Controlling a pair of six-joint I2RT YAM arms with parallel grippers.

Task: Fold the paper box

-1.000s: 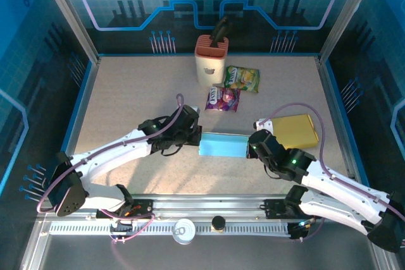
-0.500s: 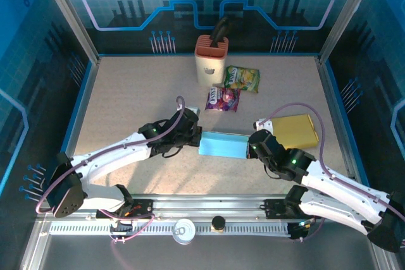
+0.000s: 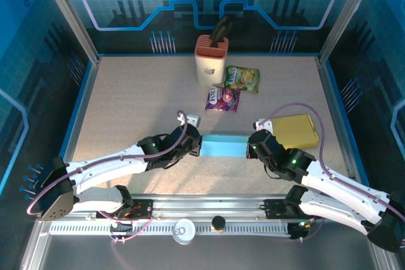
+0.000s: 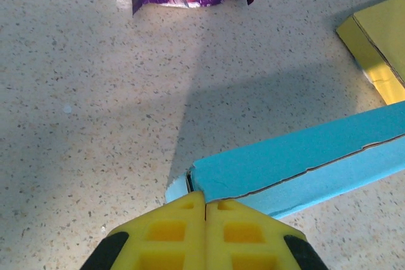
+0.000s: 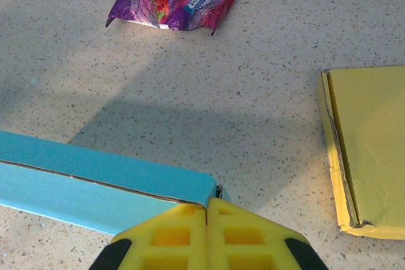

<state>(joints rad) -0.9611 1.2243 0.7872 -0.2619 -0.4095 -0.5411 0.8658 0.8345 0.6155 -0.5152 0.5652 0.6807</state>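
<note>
Claws pinched shut, fingers pressed together: my left claw (image 4: 205,199) meets the left end of the long light-blue paper box (image 3: 223,145), my right claw (image 5: 207,205) its right end. The box is held up above the speckled counter (image 3: 126,105) between my arms, a flat yellow cardboard box (image 3: 296,131) near its right end, a purple snack packet (image 3: 223,98) beyond.

left arm (image 3: 107,164): white shells, black joints, purple cable trailing behind jaws | right arm (image 3: 345,191): looked alike | fingers (image 4: 168,232): were yellow, square-recessed
</note>
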